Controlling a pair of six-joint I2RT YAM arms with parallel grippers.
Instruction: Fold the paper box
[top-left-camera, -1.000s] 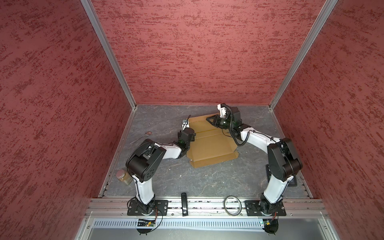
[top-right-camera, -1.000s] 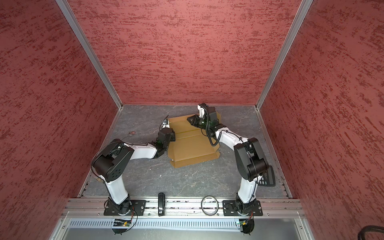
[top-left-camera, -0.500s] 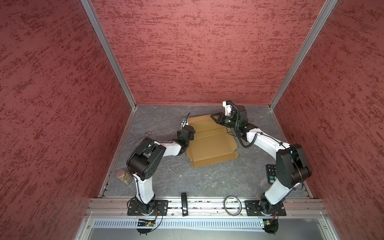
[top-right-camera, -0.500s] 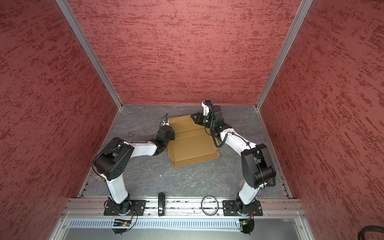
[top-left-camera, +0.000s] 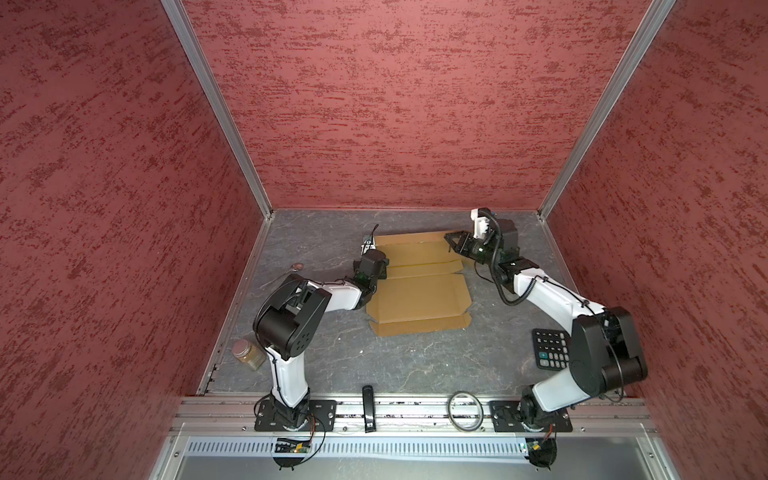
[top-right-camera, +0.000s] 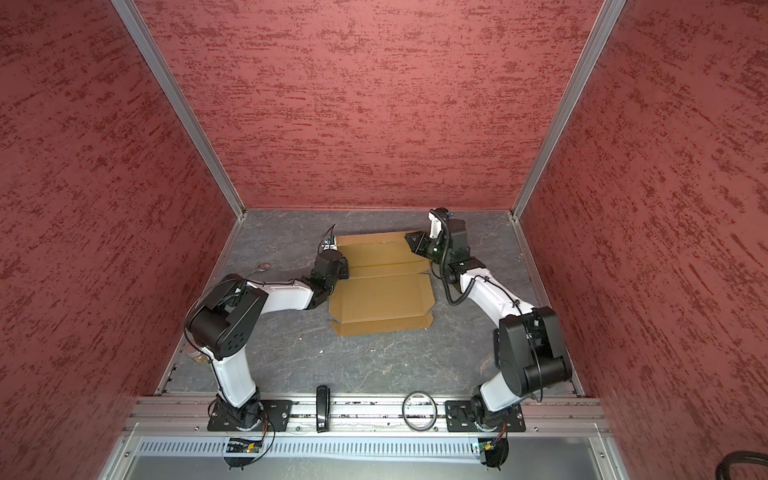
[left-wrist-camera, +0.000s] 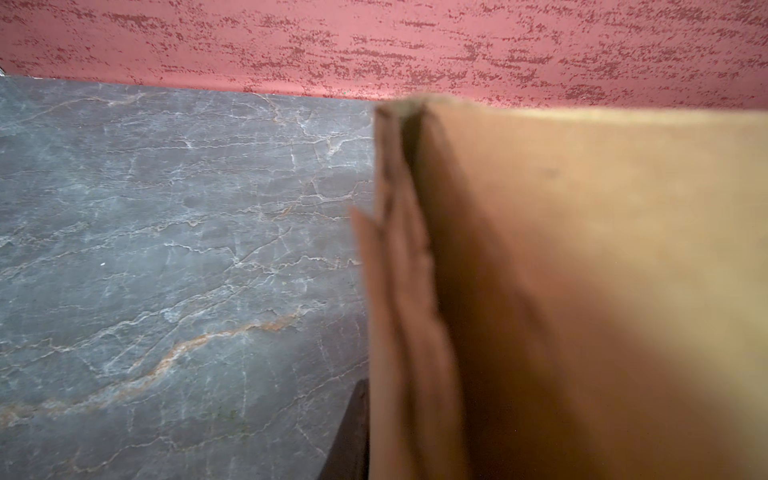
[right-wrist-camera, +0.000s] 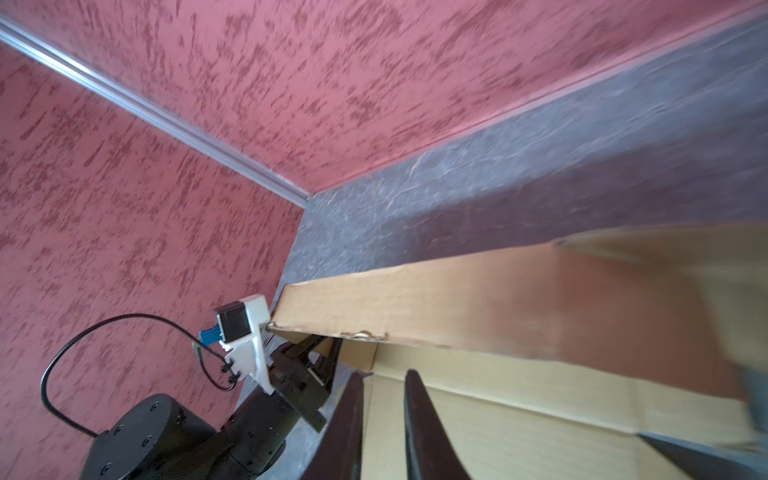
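The paper box (top-left-camera: 419, 286) (top-right-camera: 382, 291) is a brown die-cut cardboard sheet lying mostly flat on the grey marble table. Its back strip (right-wrist-camera: 457, 307) stands tilted up. My left gripper (top-left-camera: 374, 251) (top-right-camera: 332, 249) is at the sheet's back left edge, shut on an upright flap (left-wrist-camera: 399, 291). Only one dark finger (left-wrist-camera: 351, 432) shows beside the cardboard; the other is hidden. My right gripper (top-left-camera: 451, 243) (right-wrist-camera: 384, 374) hovers at the back right corner, its jaws narrowly open with nothing between them.
A black calculator (top-left-camera: 550, 349) lies by the right arm's elbow. A lidded jar (top-left-camera: 247, 353) and a spoon (top-left-camera: 286, 272) are near the left wall. A black bar (top-left-camera: 368, 407) and a ring (top-left-camera: 465, 409) rest on the front rail. Red walls enclose three sides.
The right gripper has drawn back to the right, off the box's back edge, and its jaws have parted a little. The left gripper has closed on the left flap.
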